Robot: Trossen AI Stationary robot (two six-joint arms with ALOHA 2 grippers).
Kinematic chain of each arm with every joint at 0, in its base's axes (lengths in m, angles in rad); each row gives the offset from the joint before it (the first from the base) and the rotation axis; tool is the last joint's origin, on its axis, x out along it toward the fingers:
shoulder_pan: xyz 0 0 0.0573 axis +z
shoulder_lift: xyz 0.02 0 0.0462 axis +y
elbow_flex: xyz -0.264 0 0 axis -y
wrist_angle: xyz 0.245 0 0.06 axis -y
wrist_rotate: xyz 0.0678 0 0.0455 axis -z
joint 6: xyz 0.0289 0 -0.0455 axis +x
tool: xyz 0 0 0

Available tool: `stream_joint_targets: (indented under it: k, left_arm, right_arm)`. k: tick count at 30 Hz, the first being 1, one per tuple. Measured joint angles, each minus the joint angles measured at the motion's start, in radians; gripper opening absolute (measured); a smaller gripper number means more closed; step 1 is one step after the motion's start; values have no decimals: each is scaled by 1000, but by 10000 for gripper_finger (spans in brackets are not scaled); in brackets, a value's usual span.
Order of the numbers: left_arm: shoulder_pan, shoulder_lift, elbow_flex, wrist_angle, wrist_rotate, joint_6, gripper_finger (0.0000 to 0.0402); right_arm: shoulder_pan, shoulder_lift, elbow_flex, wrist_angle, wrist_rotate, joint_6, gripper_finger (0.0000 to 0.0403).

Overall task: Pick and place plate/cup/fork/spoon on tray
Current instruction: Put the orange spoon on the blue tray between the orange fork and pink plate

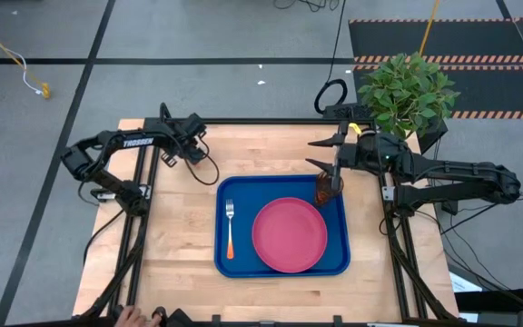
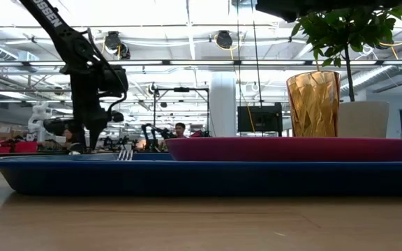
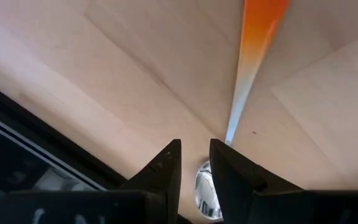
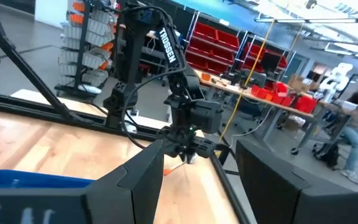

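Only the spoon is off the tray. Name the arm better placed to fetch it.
Left. The left end effector sits right over the spoon on the table's left side; the right end effector hovers open by the cup.

Pink plate (image 1: 290, 234), fork (image 1: 230, 227), upright amber cup (image 1: 327, 188) on blue tray (image 1: 243, 271).

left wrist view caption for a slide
Left gripper fingers close over the spoon on the wooden table.
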State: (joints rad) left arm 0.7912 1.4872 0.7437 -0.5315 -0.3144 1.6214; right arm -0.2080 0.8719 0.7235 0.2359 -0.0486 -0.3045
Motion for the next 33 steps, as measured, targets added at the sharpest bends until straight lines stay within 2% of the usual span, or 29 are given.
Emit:
stream_joint_targets:
  k: [13, 21, 33]
  left_arm:
    - [19, 0, 0, -116, -38, 13, 88]
    - [19, 6, 0, -107, -34, 15, 88]
    - [19, 95, 0, -57, -37, -22, 88]
  right_arm:
    - [-15, 0, 0, 22, 0, -7, 192]
    - [-15, 0, 0, 22, 0, 2, 192]
    - [-15, 0, 0, 24, 0, 1, 192]
